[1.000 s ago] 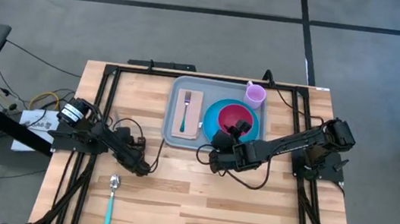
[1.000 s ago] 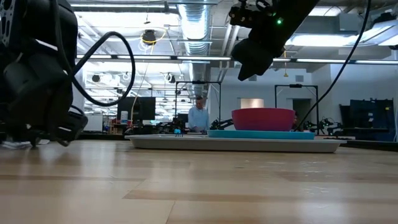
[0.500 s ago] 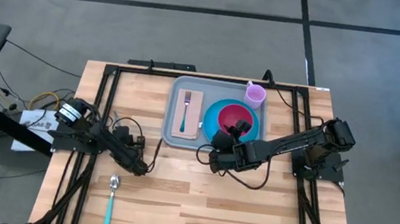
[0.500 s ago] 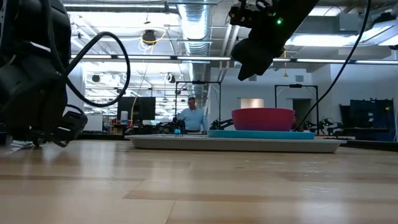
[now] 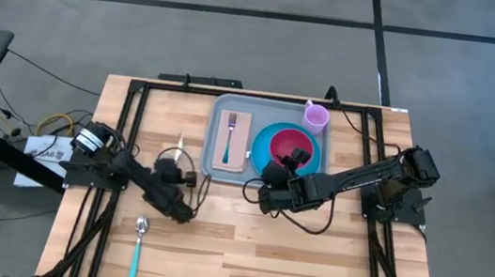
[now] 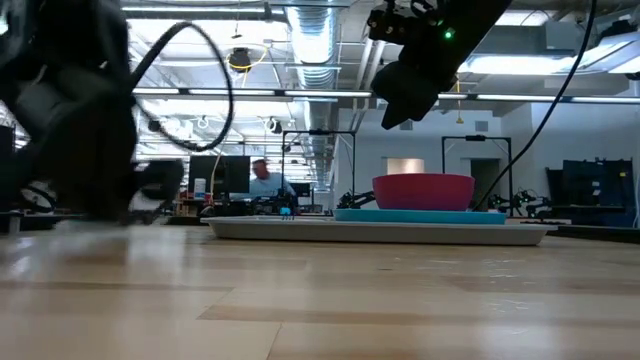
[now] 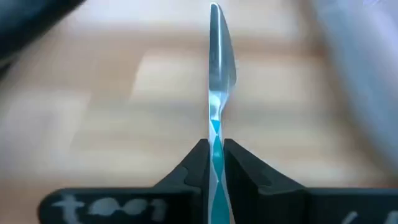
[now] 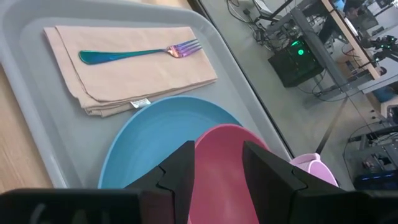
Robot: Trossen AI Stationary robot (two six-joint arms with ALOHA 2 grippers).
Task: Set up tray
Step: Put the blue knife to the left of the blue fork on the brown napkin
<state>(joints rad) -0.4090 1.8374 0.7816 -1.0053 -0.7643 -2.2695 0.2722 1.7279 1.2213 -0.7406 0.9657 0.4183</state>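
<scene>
Tray (image 5: 214,144), table's far centre; left gripper (image 5: 179,170) at its 8 o'clock, fingers clamped on a knife (image 7: 216,93); right gripper (image 5: 290,160) part open, empty, over the tray's near-right part.

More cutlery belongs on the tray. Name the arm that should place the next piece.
Left. Its pincer is shut on a teal-handled utensil, close beside the tray. The right pincer hangs open and empty over the pink bowl. The spoon also lies on the left arm's side.

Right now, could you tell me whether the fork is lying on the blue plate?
No, the fork lies on the tan napkin beside the blue plate.
</scene>
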